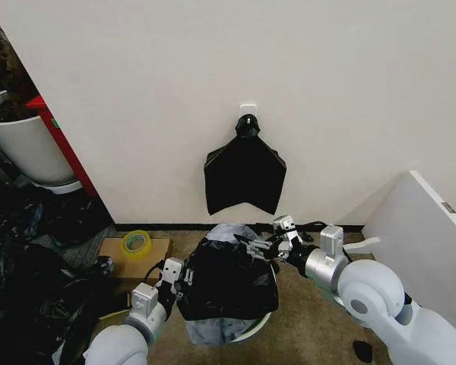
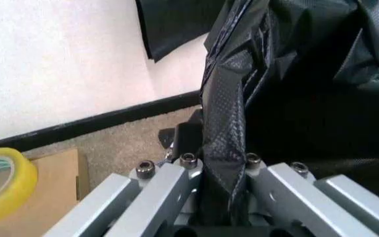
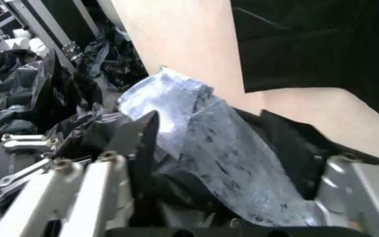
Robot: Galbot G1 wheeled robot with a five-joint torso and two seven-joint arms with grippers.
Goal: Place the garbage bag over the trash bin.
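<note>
**Garbage bag draped on trash bin, left gripper engaged**

Item 1: garbage bag (image 1: 228,277), glossy black, crinkled, lying over the trash bin (image 1: 252,327), whose white rim shows below the bag's lower edge. Bin stands on carpet just in front of the wall.

Item 2: left gripper (image 1: 181,285), at the bin's left side, fingers (image 2: 176,177) clamped on a fold of the bag.

Item 3: right gripper (image 1: 260,245), at the bin's far right edge, fingers open around bag film.

Item 4: flat black bundle (image 1: 244,173) on wall hook above the bin.

Item 5: yellow tape roll (image 1: 135,242) on cardboard box (image 1: 158,249), left of the bin.
</note>
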